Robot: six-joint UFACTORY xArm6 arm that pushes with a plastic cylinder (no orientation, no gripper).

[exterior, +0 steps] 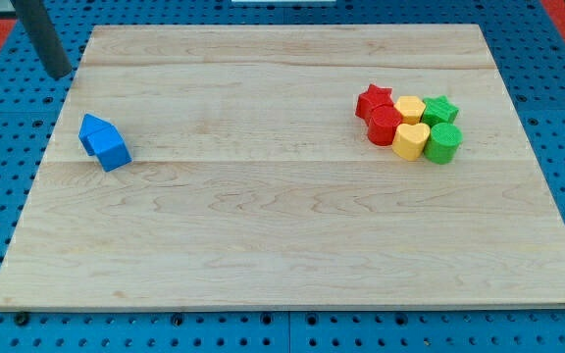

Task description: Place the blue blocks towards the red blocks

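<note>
The red star block (pixel 373 99) serves as the anchor here, sitting at the view's left top corner of a tight cluster on the desk (pixel 282 245). Touching it just below is a red cylinder block (pixel 385 126); to its right sit a yellow block (pixel 410 109) and a green star block (pixel 440 109), and below those a yellow heart block (pixel 411 140) and a green cylinder block (pixel 444 143). That makes two red, two yellow and two green, packed together so the reds form the side facing the blue blocks (pixel 104 142). These two blue pieces, pressed against each other, lie well apart from the red star, far toward the view's left and slightly lower. My tip (pixel 60 75) rests off the desk's left top corner, up and left of the blue pair, not touching them, seemingly placed to come in behind them and push rightward. There is no hand on this rod, so its state cannot be told.
</note>
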